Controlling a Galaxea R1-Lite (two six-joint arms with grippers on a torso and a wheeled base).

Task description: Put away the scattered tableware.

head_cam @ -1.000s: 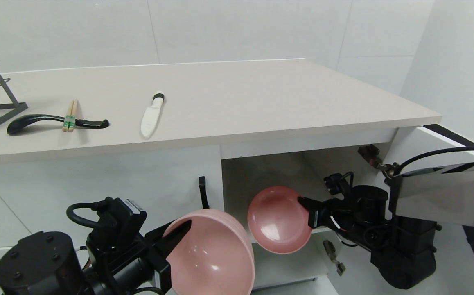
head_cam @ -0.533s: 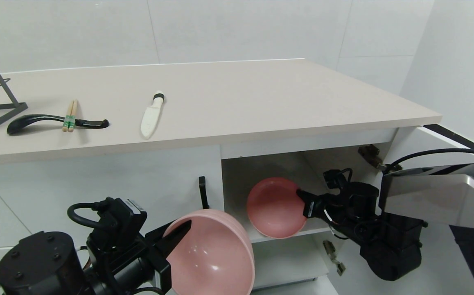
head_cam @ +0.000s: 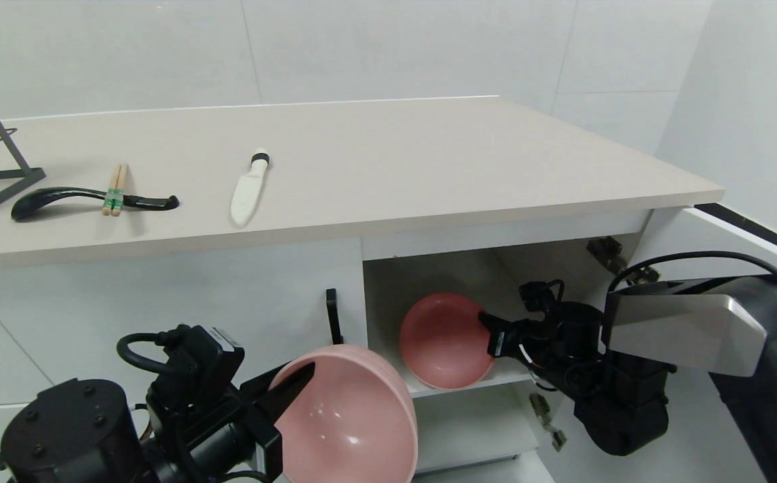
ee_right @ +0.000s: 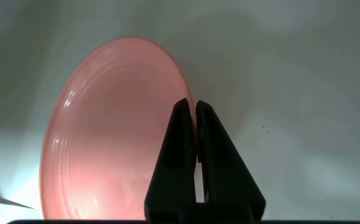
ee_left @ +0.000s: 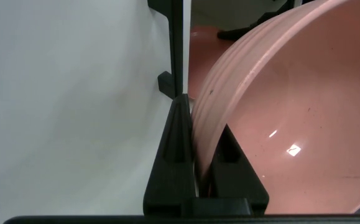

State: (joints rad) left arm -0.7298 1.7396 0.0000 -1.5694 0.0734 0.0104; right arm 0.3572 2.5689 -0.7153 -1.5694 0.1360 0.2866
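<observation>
Nearest, at 6 o'clock, the left gripper (head_cam: 291,386) is clamped on the rim of a pink bowl (head_cam: 355,429), held outside the cabinet (head_cam: 388,282). At 5 o'clock the right gripper (head_cam: 489,329) pinches a tilted pink plate (head_cam: 442,339) inside, by the shelf (head_cam: 509,377), not yet released. Farther, around 10 o'clock on the counter (head_cam: 429,161), the knife (head_cam: 247,189), chopsticks (head_cam: 115,190) and black spoon (head_cam: 60,198) remain to stow.

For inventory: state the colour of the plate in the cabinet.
Pink plate, best seen in the right wrist view.

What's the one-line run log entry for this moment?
right claw: shut on pink plate in cabinet | left claw: shut on pink bowl outside | counter: spoon, chopsticks, knife
</observation>
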